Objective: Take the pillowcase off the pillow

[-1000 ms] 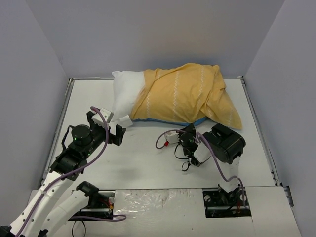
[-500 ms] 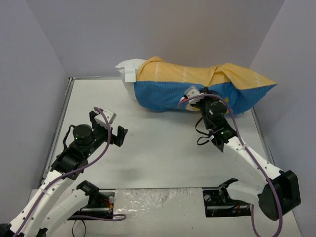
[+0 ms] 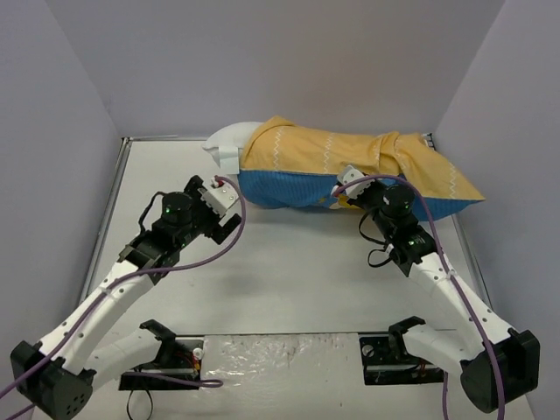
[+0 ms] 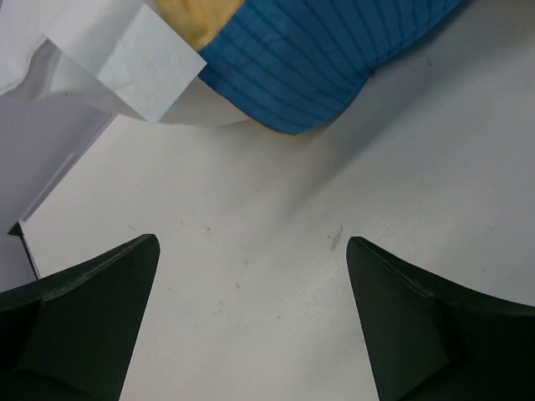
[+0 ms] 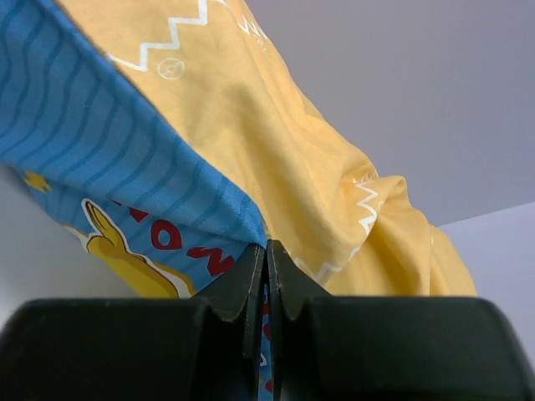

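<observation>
The pillowcase (image 3: pixel 350 157) lies along the back wall, mustard yellow with white zigzags on top and blue pinstriped below. The white pillow (image 3: pixel 224 140) sticks out of its left end, with a white tag hanging down. My right gripper (image 3: pixel 346 192) is shut on the pillowcase's lower blue edge; in the right wrist view the jaws (image 5: pixel 266 251) pinch the fabric where blue (image 5: pixel 117 159) meets yellow. My left gripper (image 3: pixel 220 206) is open and empty, just in front of the pillow's left end. The left wrist view shows bare table between its fingertips (image 4: pixel 251 251), with the pillow tag (image 4: pixel 155 63) and the blue fabric (image 4: pixel 309 58) beyond.
The white table (image 3: pixel 289 262) is walled on three sides by grey panels, and the pillow rests against the back one. The pillowcase's right corner (image 3: pixel 468 188) reaches the right wall. Purple cables loop off both wrists.
My left arm has reached forward and right to the pillow's left end. The pillow and pillowcase have been lifted, with my right gripper still shut on the fabric.
</observation>
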Available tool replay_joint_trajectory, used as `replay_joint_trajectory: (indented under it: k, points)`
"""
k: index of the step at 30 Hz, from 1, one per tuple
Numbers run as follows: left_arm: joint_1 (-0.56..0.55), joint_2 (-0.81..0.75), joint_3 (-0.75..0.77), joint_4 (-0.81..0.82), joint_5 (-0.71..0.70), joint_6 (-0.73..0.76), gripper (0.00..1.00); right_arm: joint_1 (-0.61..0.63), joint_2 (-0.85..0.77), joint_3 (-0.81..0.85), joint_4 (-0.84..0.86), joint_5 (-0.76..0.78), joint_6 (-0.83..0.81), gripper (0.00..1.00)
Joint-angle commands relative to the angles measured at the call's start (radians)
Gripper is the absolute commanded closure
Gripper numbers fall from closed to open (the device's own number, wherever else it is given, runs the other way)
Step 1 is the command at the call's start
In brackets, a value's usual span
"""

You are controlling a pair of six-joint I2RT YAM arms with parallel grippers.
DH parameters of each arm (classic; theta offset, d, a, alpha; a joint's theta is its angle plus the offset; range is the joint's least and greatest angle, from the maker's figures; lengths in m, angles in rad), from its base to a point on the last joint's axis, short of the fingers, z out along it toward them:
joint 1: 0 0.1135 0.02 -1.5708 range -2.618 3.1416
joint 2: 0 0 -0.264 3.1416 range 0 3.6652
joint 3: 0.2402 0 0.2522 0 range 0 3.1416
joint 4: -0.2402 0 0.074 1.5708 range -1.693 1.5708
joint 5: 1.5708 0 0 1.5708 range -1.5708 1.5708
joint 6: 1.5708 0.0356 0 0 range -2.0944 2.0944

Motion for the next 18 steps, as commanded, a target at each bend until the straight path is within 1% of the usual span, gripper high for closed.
replay_joint_trajectory:
  k: [1, 5, 6, 9, 11, 12, 13, 16, 18]
  points:
    - [0.002, 0.098, 0.130, 0.069, -0.005, 0.177, 0.06, -0.038, -0.052, 0.019, 0.026, -0.067, 0.031, 1.00]
    - [0.037, 0.217, 0.181, 0.118, 0.026, 0.290, 0.05, -0.070, -0.044, 0.050, -0.037, -0.122, 0.063, 1.00]
    - [0.037, 0.233, 0.194, 0.116, 0.044, 0.334, 0.05, -0.072, -0.045, 0.053, -0.047, -0.132, 0.063, 1.00]
    - [0.062, 0.297, 0.268, 0.097, 0.051, 0.382, 0.05, -0.081, -0.064, 0.058, -0.070, -0.152, 0.062, 1.00]
    - [0.100, 0.352, 0.340, 0.064, 0.128, 0.382, 0.05, -0.099, -0.076, 0.064, -0.090, -0.172, 0.063, 1.00]
    - [0.143, 0.372, 0.360, 0.026, 0.173, 0.382, 0.05, -0.104, -0.079, 0.072, -0.100, -0.184, 0.063, 1.00]
    - [0.157, 0.392, 0.378, 0.015, 0.249, 0.384, 0.04, -0.110, -0.084, 0.087, -0.131, -0.195, 0.066, 1.00]
    - [0.174, 0.469, 0.412, -0.008, 0.336, 0.424, 0.03, -0.124, -0.102, 0.108, -0.177, -0.228, 0.073, 1.00]
    - [0.175, 0.503, 0.443, -0.049, 0.357, 0.451, 0.00, -0.135, -0.114, 0.116, -0.203, -0.245, 0.073, 1.00]
